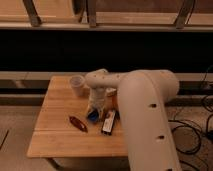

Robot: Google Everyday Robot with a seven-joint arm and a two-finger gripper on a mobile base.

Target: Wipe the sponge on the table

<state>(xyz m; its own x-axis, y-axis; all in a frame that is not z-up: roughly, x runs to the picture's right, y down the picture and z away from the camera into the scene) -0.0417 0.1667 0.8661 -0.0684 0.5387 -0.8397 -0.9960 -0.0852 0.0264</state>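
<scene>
Arm reaches in from the right; gripper (pixel 94 108) points down over the middle of the worktop (pixel 55 137). Jaws together, apparently clamped on the sponge (pixel 93 116), though the contact itself is dim. The sponge sits low against the planks under the tip, between the dark red object (pixel 78 123) and the black-and-white box (pixel 109 122). A pressed, vertical hold suits dragging it over the wood. The pale cup (pixel 77 86) stands behind, apart.
</scene>
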